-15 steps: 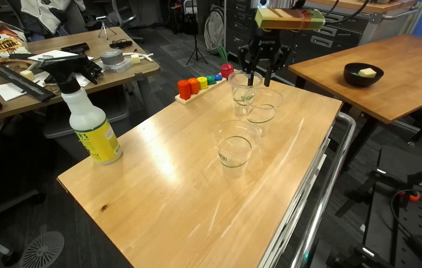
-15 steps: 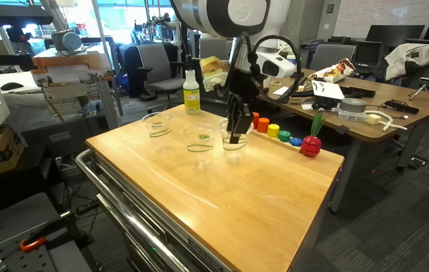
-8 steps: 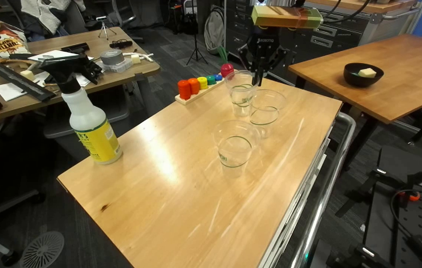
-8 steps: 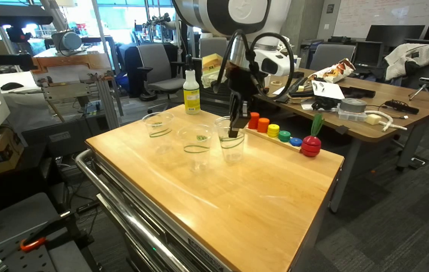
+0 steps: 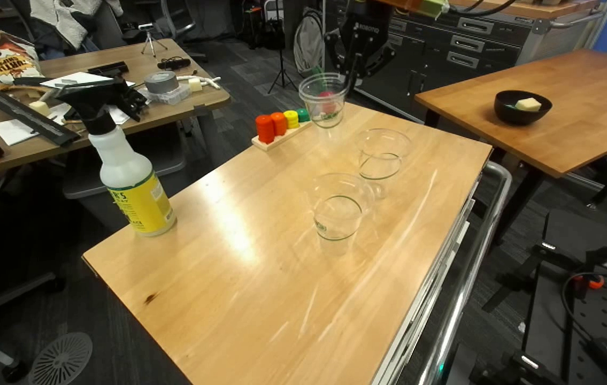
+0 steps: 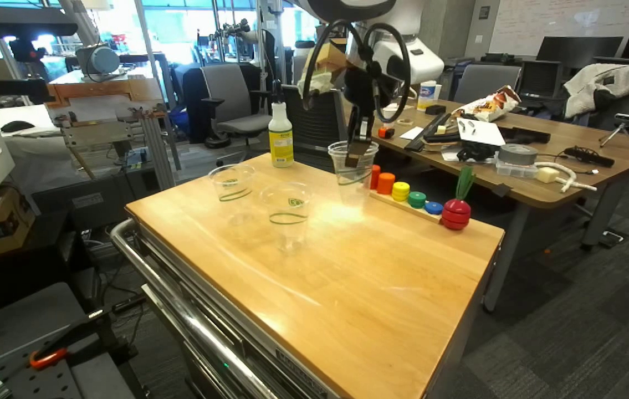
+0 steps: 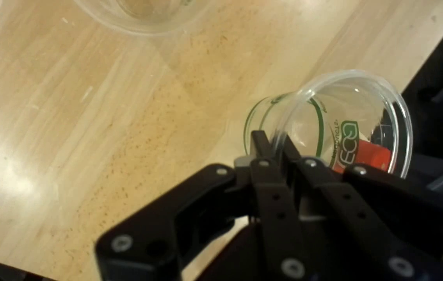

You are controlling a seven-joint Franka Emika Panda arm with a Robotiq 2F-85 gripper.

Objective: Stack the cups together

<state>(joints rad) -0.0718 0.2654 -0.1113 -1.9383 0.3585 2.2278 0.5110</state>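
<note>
Clamping nested clear cups (image 7: pixel 330 123) between its fingers (image 7: pixel 261 144), the gripper (image 5: pixel 352 83) bears "ROBOTIQ"; cup lettering reads "PRODUCTS".

The clear cups (image 5: pixel 339 219) bear green bands (image 7: pixel 321 128) and green logos (image 7: pixel 348 142); the gripper (image 7: pixel 274 139) is black. In an exterior view, the bottle (image 5: pixel 122 156) at left is white with a black nozzle (image 5: pixel 90 101) and yellow label (image 5: pixel 141 206), the tabletop (image 5: pixel 239 310) tan with pale streaks (image 5: pixel 308 313). The discs (image 6: pixel 400 192) are red, orange, yellow, green and blue.
</note>
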